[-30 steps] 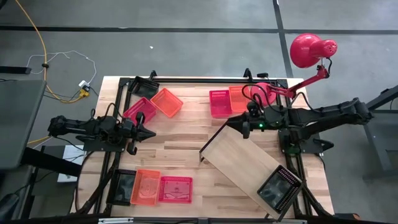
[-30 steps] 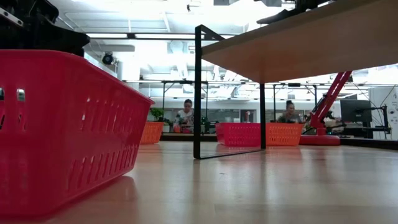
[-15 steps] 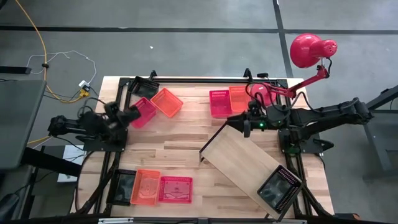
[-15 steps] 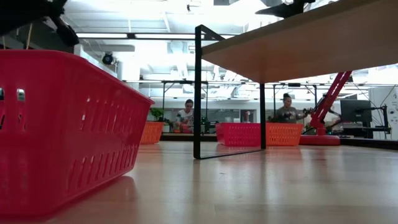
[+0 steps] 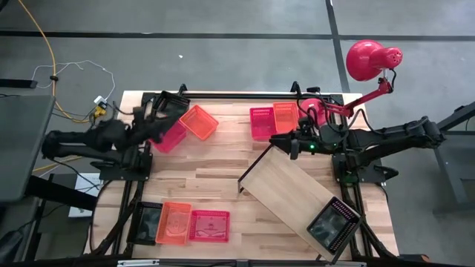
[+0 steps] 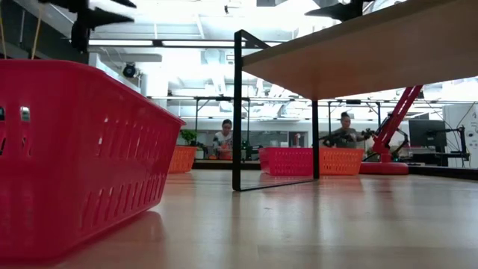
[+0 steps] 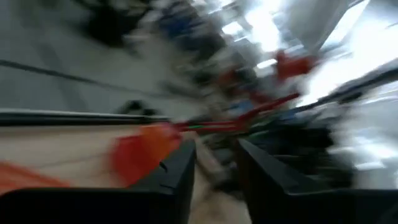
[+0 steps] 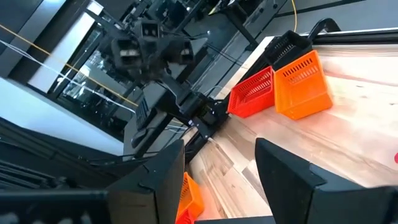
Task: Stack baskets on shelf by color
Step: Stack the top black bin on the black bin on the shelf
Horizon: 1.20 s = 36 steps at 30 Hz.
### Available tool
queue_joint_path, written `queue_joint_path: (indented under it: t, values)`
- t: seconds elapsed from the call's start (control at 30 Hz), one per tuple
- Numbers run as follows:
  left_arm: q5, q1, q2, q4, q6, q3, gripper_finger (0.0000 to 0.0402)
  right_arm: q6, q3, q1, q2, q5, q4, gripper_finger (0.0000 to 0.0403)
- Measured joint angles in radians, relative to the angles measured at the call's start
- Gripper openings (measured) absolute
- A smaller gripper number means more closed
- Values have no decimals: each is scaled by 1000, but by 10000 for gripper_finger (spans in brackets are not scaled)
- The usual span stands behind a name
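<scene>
At far-left table corner, we are hovering left gripper [image 5: 152, 113], fingers parted, empty, above red basket [image 5: 169, 134]; step: approaching pickup. Right gripper [image 5: 283, 141], spread and empty, waiting by shelf [image 5: 289, 194]. Next: descending onto rim.

Left wrist view smeared with blur; the near red basket [image 6: 75, 157] runs off the low view's edge.

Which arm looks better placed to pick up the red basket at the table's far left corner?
Probably the left: its tool hovers open right beside that red basket, while the right tool sits over the shelf.
</scene>
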<state>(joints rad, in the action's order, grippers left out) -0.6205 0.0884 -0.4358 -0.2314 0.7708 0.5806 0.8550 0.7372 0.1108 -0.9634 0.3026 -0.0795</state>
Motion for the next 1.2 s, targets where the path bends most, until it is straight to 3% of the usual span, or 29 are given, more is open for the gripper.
queue_joint_path:
  t: [0.1,0.23,0.5,0.83,1.2]
  values:
    - [-1,103,-129,-185,-25,133,150,-6,0,0,0,-19,1,184]
    - [121,270,-280,-316,-56,245,172,-7,0,0,0,-48,17,184]
    - [378,560,-511,-356,-54,306,180,-49,0,0,0,-63,120,184]
    - [385,709,-652,-354,-16,307,180,-52,0,0,0,-10,159,184]
    - [461,858,-866,-342,-154,308,179,26,0,0,0,108,161,184]
